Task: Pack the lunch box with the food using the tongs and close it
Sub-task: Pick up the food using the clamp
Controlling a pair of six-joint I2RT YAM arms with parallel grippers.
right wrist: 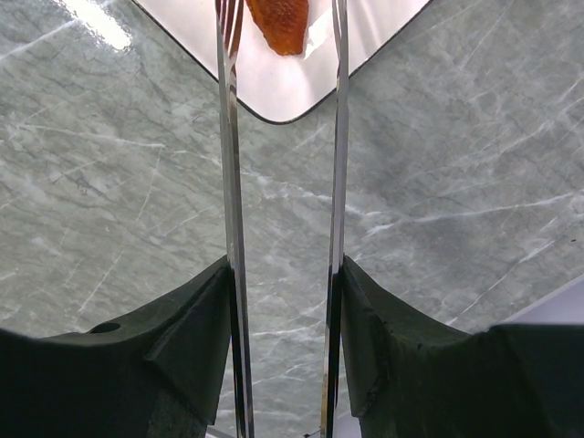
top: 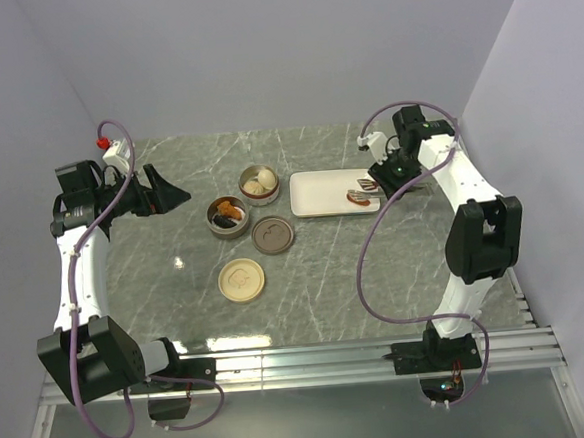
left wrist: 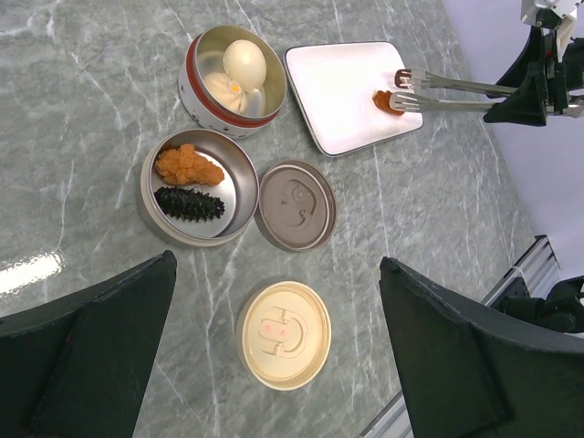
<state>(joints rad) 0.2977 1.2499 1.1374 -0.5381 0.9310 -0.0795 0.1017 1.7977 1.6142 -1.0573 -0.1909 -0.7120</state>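
gleaming marble tabletop (top: 336, 276), pale lilac walls (top: 280, 49), tongs (left wrist: 452, 103) over plate (left wrist: 338, 82)

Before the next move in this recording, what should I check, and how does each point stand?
1. The right pincer grips the tongs: ok.
2. Tong tips straddle the orange piece on the white plate: ok.
3. Tips squeezed onto the piece: not ok, gaps show on both sides.
4. Tips low enough to grip: cannot tell.
5. The tin with cream balls and the tin with orange and black food are open: ok.
6. The left pincer is open, away from the plate: ok.
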